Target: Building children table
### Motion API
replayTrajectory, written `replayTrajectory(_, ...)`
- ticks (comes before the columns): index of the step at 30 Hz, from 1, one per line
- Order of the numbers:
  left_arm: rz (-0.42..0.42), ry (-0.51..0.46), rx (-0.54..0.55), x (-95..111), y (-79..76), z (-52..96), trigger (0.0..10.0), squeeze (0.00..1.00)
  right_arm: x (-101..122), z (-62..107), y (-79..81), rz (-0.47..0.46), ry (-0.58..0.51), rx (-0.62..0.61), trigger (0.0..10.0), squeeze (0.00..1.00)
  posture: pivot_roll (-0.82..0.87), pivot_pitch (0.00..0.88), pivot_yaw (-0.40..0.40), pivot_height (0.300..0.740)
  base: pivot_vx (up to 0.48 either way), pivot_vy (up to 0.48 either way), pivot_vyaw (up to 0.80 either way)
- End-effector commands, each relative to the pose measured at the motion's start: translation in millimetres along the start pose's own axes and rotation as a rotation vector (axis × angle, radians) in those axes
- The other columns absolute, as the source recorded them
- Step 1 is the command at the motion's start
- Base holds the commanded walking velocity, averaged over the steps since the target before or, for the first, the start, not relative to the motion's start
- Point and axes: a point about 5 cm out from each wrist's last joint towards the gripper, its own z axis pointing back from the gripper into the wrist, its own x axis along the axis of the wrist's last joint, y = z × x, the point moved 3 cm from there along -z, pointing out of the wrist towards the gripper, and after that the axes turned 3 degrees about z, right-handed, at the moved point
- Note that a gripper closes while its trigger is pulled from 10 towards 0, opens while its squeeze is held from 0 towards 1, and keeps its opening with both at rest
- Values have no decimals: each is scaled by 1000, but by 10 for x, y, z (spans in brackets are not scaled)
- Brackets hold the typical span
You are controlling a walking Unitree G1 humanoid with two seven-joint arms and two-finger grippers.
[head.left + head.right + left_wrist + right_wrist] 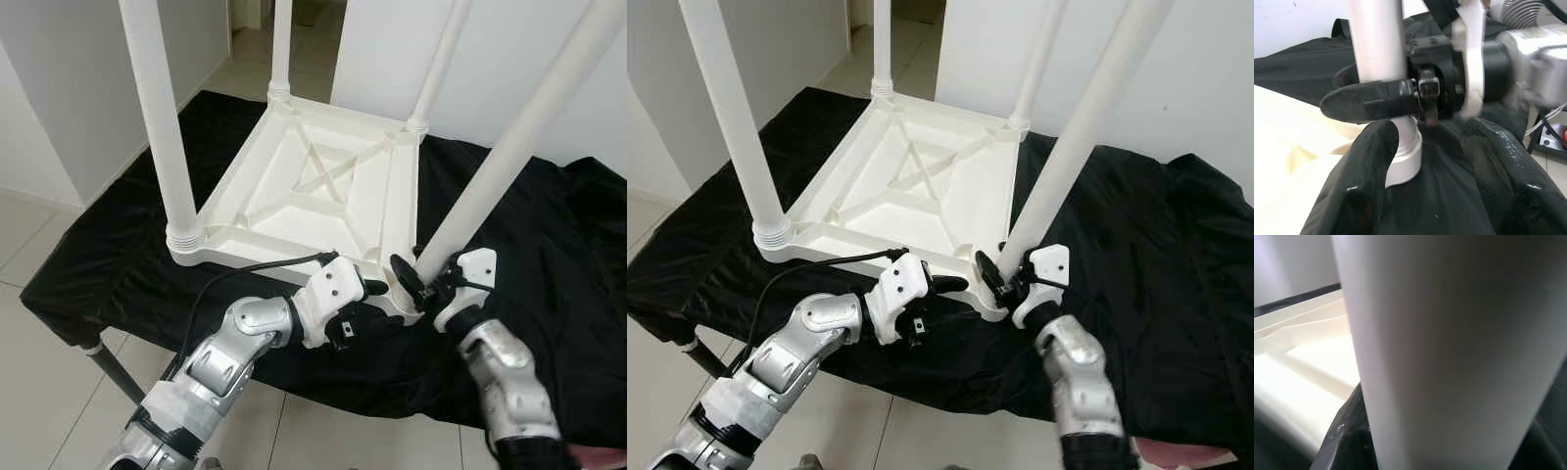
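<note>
A white plastic children's table lies upside down on a black cloth, its four white legs pointing up. The near-right leg leans to the right, with its foot in the corner socket. My right gripper is shut on this leg just above the socket, and the leg sits very close in the right wrist view. My left gripper is at the table's near edge beside that corner. Its fingers are spread open and hold nothing.
The near-left leg, far-left leg and far-right leg stand upright. The cloth covers a low stand with a dark metal leg. White walls close in behind and left; tiled floor lies in front.
</note>
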Motion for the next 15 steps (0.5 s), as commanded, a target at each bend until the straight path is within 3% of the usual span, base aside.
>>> replayTrajectory(1,-14,-6,-66,27,-42,-58,10000,0,-81,72,-94,10,44,-158,10000,0,-113,0,-66,740,0,0,0)
replayTrajectory(7,-17,-10,-95,37,-34,-89,10000,0,-152,203,-111,25,85,-372,10000,0,-142,0,-37,740,0,0,0)
replayTrajectory(15,-28,-8,-115,43,-29,-100,10000,0,-146,260,-53,22,82,-425,10000,0,-147,0,-19,740,0,0,0)
